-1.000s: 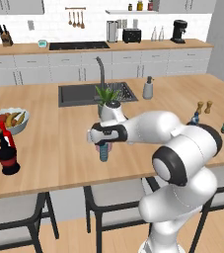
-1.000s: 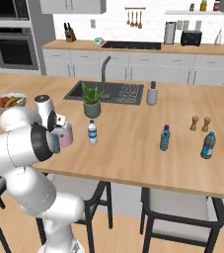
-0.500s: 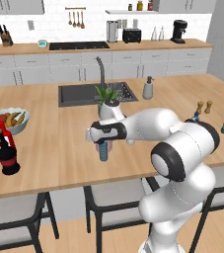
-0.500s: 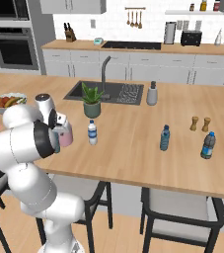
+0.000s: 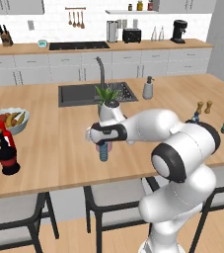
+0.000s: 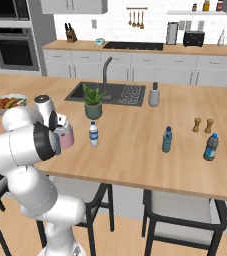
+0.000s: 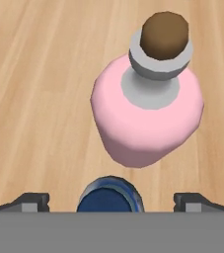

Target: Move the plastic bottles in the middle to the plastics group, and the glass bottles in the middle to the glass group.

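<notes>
While the wooden counter (image 7: pixel 39 89) spreads beneath the fingers, the pink glass bottle (image 7: pixel 148 116) stands upright just beyond them, brown stopper (image 7: pixel 164 30) at its top. The blue-capped plastic bottle (image 7: pixel 110 196) sits between the two fingertips (image 7: pixel 32 201), cap facing the camera. The gripper (image 7: pixel 110 202) is spread wide, released, grasping nothing; contact with the cap cannot be told.

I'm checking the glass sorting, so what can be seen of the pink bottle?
The pink bottle is squat and round-bodied, pale glossy pink, with a grey neck and collar and a brown stopper. It stands upright on the wooden counter. A blue-capped bottle stands close beside it, under the open gripper, which touches neither.
</notes>
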